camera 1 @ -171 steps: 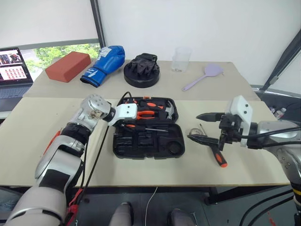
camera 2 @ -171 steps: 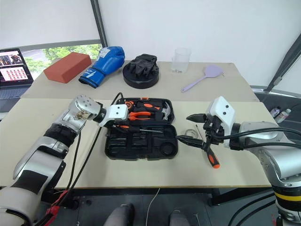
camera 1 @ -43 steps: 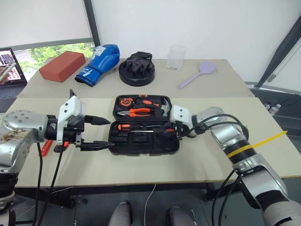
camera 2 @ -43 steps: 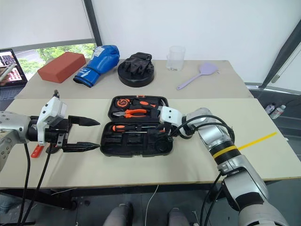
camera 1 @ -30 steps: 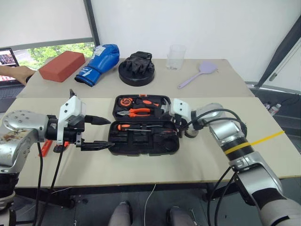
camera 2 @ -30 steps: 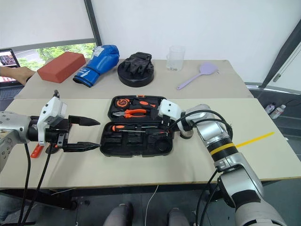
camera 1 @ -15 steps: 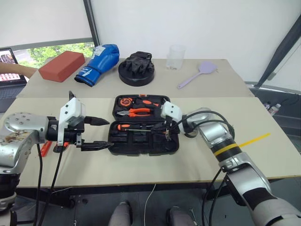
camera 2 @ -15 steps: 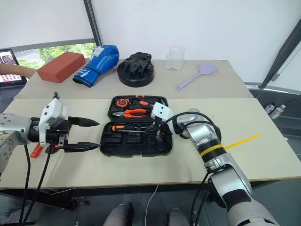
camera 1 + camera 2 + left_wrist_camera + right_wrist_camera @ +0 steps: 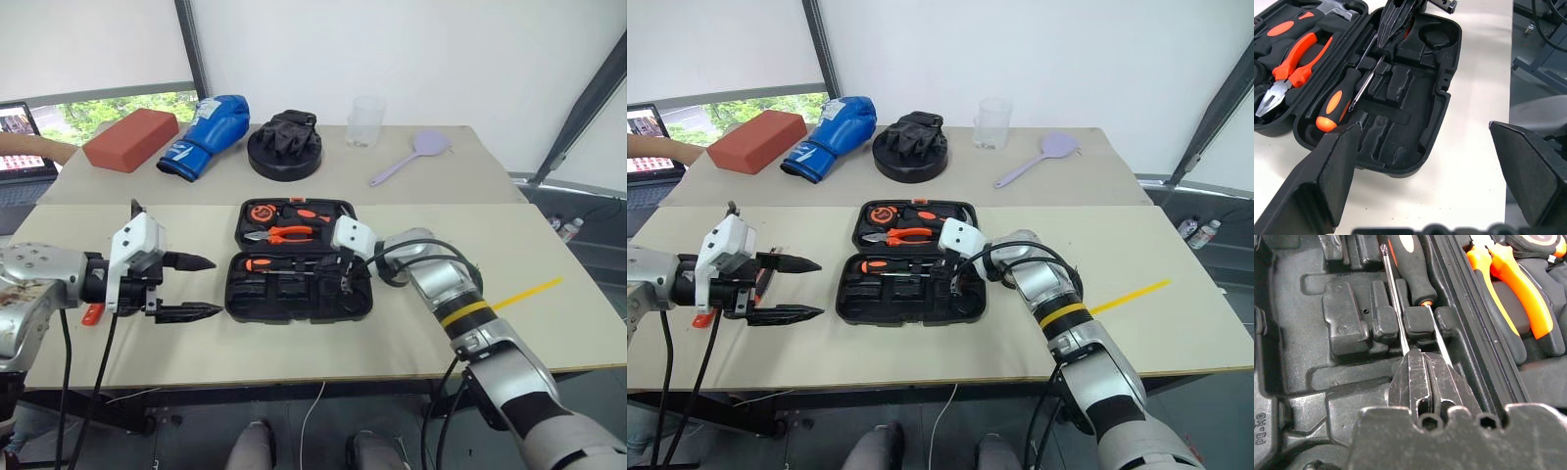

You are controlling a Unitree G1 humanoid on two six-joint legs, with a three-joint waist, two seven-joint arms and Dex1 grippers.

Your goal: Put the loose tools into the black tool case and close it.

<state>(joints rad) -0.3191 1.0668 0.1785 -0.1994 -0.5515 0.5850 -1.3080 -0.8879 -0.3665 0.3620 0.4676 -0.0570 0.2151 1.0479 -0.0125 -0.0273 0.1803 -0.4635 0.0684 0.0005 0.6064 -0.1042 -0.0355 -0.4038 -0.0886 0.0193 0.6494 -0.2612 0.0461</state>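
Observation:
The black tool case [image 9: 364,305] lies open mid-table, with orange pliers [image 9: 292,233], a hammer and a tape measure in its far half. Two screwdrivers [image 9: 1411,265] lie side by side in its near half. My right gripper [image 9: 345,282] is shut, its tips [image 9: 1420,363] down on the two thin shafts; nothing shows between the fingers. My left gripper [image 9: 188,287] hovers open left of the case, one finger [image 9: 1334,169] wide apart from the other. A small orange-red tool [image 9: 92,313] lies on the table beneath my left arm, partly hidden.
On the far table are a red brick [image 9: 135,138], a blue boxing glove [image 9: 208,131], a round black disc with gloves [image 9: 286,149], a clear cup [image 9: 364,119] and a lilac spatula [image 9: 417,157]. A laptop and a person's hand [image 9: 29,149] are far left. Yellow tape [image 9: 529,292] marks the right.
My right gripper has shut and come from the case's right edge down onto the screwdriver shafts in the near half. The left gripper has opened beside the case.

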